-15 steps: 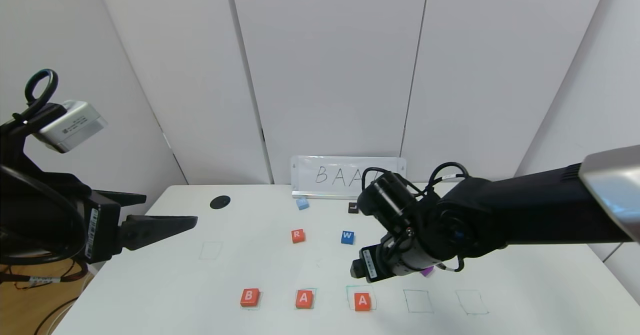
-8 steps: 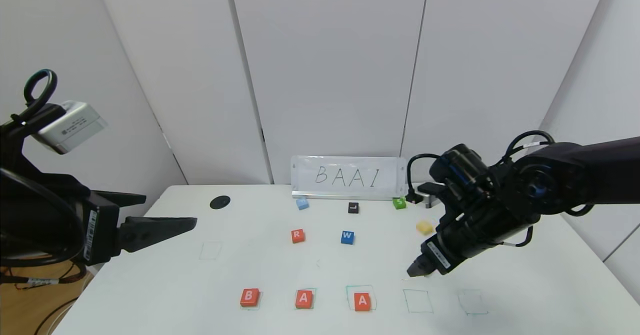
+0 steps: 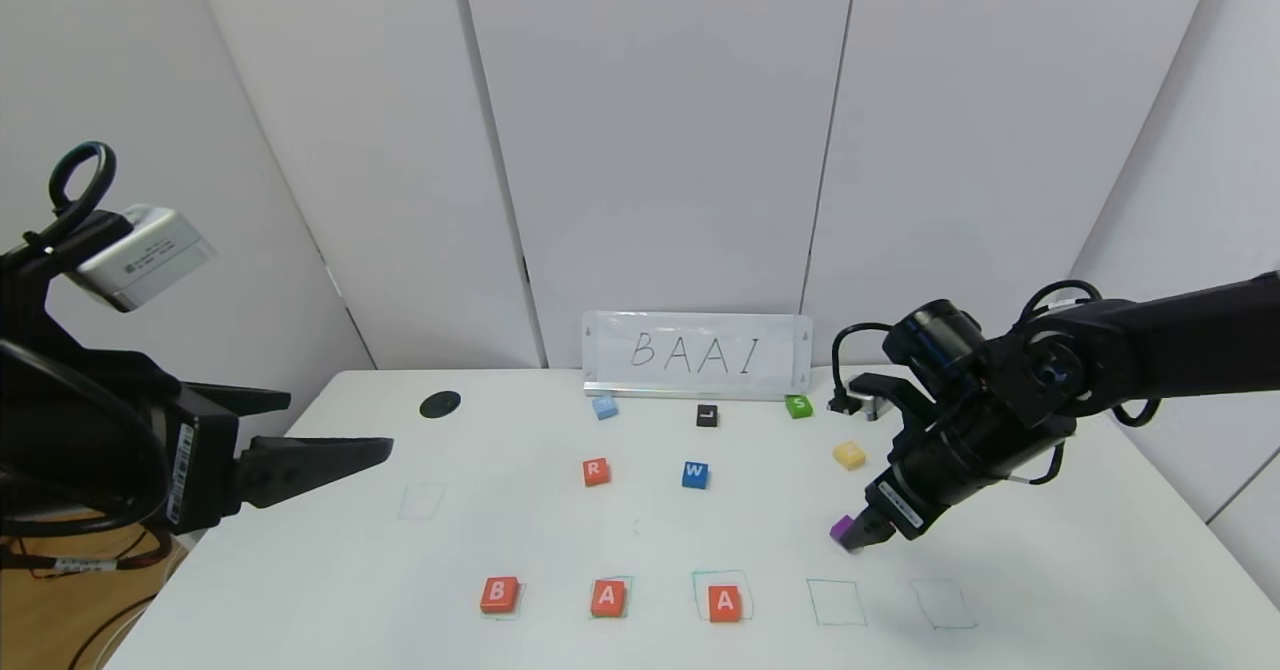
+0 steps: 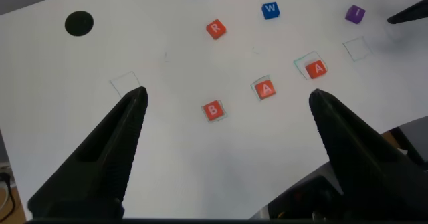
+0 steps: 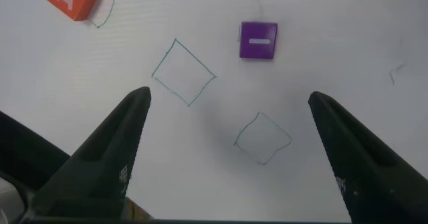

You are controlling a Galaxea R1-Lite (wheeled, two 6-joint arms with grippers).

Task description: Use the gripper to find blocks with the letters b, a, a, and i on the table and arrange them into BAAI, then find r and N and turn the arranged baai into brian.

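Three orange-red blocks stand in a row near the table's (image 3: 300, 570) front edge: B (image 3: 500, 595), A (image 3: 608, 598) and A (image 3: 725, 603). The purple I block (image 3: 845, 530) lies on the table behind the empty fourth drawn square (image 3: 836, 602). My right gripper (image 3: 868, 535) hovers just right of it, open and empty. In the right wrist view the purple block (image 5: 258, 40) lies beyond the open gripper (image 5: 229, 97). The orange-red R block (image 3: 596, 471) sits mid-table. My left gripper (image 3: 380, 445) is open and parked at the left, high above the table (image 4: 227, 95).
A blue W block (image 3: 696, 474) is beside R. Light-blue (image 3: 604, 407), black L (image 3: 707, 415), green S (image 3: 798, 406) and yellow (image 3: 849, 454) blocks lie near the back. A BAAI sign (image 3: 697, 353) stands behind. A fifth drawn square (image 3: 943, 604) is at the right.
My right arm has swung from over the middle of the table to the right and drawn back. The purple block, green and yellow blocks and the whole sign now show.
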